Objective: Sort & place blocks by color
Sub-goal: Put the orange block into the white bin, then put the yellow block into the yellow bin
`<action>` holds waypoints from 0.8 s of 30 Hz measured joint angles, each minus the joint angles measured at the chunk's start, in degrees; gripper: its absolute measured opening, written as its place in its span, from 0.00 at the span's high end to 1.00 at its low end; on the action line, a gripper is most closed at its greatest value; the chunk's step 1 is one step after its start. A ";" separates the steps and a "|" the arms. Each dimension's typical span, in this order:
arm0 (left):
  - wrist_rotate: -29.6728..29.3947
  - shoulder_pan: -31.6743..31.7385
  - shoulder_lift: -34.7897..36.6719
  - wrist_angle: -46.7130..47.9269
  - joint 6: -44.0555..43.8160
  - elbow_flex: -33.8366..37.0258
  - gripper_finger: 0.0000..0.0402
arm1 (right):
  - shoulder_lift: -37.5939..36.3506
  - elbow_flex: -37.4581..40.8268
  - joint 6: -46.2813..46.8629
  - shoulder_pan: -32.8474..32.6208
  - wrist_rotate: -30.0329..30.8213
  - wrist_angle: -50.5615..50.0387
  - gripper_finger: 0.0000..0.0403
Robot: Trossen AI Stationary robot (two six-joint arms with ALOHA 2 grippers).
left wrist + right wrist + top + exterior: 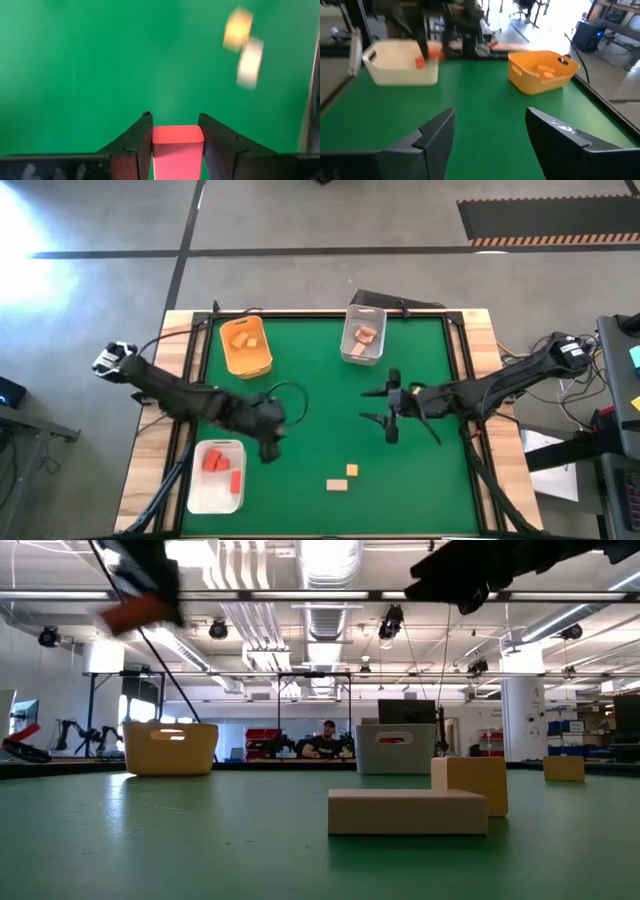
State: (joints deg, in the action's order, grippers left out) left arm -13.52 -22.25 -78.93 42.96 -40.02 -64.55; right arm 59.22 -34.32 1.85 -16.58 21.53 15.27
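The left hand (176,132) gripped a red block (177,150) between its fingers, raised above the green surface (320,400) just beside the white bin (195,498), which already held three red blocks (222,468). The right hand (490,130) hung empty with its fingers apart over the surface's right half. A tan block (338,484) and a yellow block (352,470) lay close together near the front edge. The orange bin (262,364) held yellow blocks (246,338); the clear bin (350,352) held tan ones (366,335).
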 joint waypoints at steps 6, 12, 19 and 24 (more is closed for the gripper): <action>9.37 -11.51 -0.31 25.22 -22.10 -7.60 0.71 | 4.15 0.10 -1.67 0.02 3.05 0.76 0.44; 13.07 -19.76 -1.30 25.78 -45.29 -4.89 0.71 | 6.82 0.10 -1.75 0.11 3.01 3.64 0.44; 16.95 -22.85 -5.64 23.94 -54.09 -1.42 0.58 | 7.06 0.07 -0.39 0.07 2.34 3.48 0.44; 17.57 -22.74 -7.64 23.78 -52.43 -1.42 0.52 | 6.54 0.06 -0.38 -0.02 2.24 3.49 0.44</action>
State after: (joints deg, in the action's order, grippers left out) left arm 4.05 -44.99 -86.57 66.74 -92.44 -65.98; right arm 65.76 -34.26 1.48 -16.60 23.78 18.76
